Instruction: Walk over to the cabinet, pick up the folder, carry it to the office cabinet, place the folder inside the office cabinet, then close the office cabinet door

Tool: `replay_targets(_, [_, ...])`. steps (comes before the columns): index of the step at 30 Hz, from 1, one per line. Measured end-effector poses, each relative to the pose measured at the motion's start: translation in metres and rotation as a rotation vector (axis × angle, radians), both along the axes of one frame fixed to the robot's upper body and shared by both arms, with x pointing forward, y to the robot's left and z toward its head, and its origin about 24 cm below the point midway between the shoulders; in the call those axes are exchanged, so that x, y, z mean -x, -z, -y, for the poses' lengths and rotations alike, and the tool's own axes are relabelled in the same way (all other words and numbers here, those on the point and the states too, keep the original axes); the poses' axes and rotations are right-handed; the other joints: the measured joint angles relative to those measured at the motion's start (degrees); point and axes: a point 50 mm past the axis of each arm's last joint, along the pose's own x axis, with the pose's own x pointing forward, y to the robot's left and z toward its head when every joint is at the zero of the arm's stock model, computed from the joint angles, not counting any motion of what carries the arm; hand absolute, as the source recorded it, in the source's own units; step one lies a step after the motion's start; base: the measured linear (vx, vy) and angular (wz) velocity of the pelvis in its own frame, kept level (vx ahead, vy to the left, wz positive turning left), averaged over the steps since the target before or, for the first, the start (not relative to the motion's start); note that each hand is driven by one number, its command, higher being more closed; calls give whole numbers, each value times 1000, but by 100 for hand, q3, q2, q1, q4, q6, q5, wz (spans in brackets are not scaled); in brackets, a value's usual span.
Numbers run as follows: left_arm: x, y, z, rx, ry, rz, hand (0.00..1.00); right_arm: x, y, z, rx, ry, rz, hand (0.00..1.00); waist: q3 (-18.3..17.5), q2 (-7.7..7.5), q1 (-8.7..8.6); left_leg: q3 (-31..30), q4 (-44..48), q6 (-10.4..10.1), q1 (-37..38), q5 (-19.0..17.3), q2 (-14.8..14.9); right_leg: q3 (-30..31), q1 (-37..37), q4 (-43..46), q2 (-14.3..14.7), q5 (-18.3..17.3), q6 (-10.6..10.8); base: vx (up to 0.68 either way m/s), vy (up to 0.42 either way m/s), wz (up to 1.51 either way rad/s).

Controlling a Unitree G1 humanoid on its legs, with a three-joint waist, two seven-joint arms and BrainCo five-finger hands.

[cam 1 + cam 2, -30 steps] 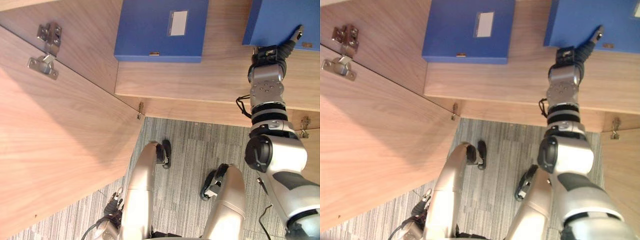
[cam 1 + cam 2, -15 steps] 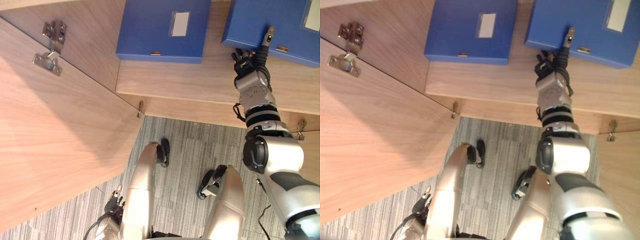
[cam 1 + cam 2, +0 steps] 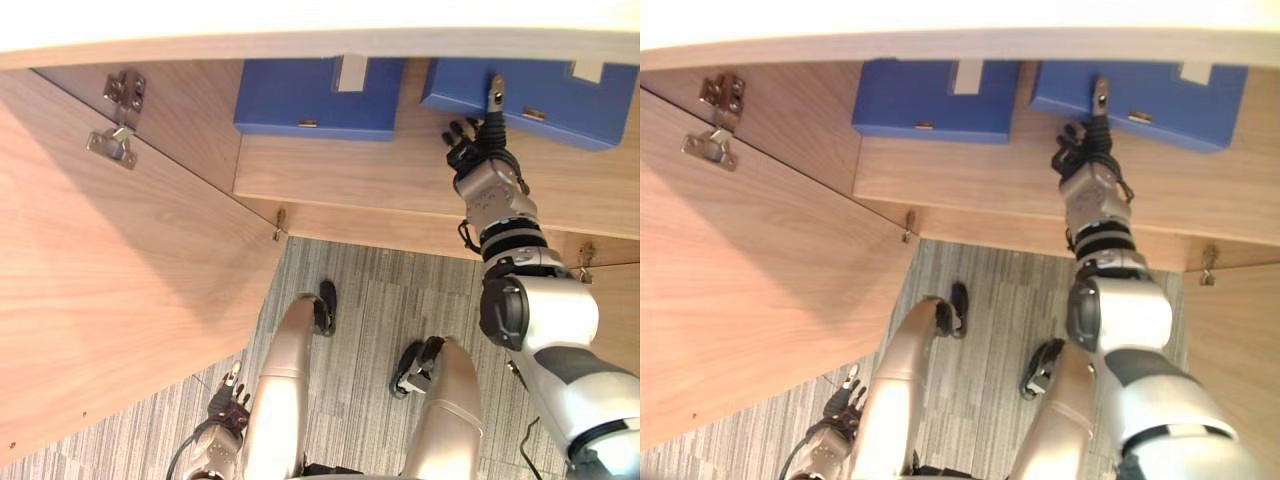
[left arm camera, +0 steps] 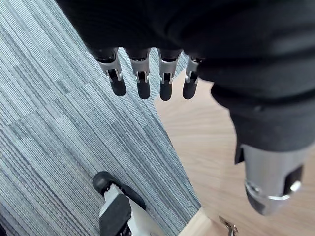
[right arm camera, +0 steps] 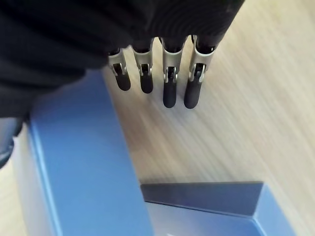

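Note:
Two blue folders lie flat on the wooden shelf (image 3: 400, 170) of the open cabinet. One folder (image 3: 320, 95) is at the middle, the other folder (image 3: 540, 100) to its right, with a narrow gap between them. My right hand (image 3: 482, 160) is stretched out at the right folder's front edge, its thumb (image 3: 495, 92) reaching past that edge over the folder's top. In the right wrist view its fingers (image 5: 167, 78) are straight above the shelf beside the blue folder (image 5: 83, 162) and hold nothing. My left hand (image 3: 226, 405) hangs low over the carpet with its fingers (image 4: 142, 81) straight.
The cabinet's left door (image 3: 110, 290) stands open beside me, its hinge (image 3: 118, 125) near the top. A pale panel edge (image 3: 320, 35) overhangs the folders. Part of a right door with a hinge (image 3: 585, 262) is visible. Grey carpet (image 3: 370, 320) lies below.
My right hand's fingers have straightened from a curl and the hand has moved left. The right folder has slid left toward the other one. The camera has tipped, bringing the upper panel into view.

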Motion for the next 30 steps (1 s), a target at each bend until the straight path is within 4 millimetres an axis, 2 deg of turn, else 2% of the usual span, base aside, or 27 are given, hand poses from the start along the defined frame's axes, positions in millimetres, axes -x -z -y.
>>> replay_targets(8, [-3,-3,-1,-6,53,41,0,1,21,0,317,-118,-94,0,-19,-10,-39,7,-558,-36,388,214,12,-135,358,-534,100,210,-62,-1,10,-1])
replay_targets(12, [-3,-4,-2,-16,86,45,0,1,26,-2,396,-177,-121,0,-76,-24,-33,52,-689,-26,467,254,68,-130,407,-698,162,304,-94,-9,59,-9])
replay_targets(18, [-2,-4,-6,-29,113,45,0,4,48,-4,509,-270,-209,0,-140,-66,-20,197,-932,-5,911,271,99,-86,760,-929,187,380,-86,-22,51,-7])
replay_targets(27, [0,-3,-14,-35,98,40,0,5,51,-6,712,-366,-253,0,-201,-91,-78,313,-1064,3,1405,261,105,-22,1190,-1066,193,401,-72,-22,44,-5])
replay_targets(30, [1,-3,-15,-45,114,34,0,6,57,-9,794,-414,-280,0,-271,-167,-99,332,-1114,-5,1594,253,106,-18,1362,-1121,200,400,-72,-25,29,-4])
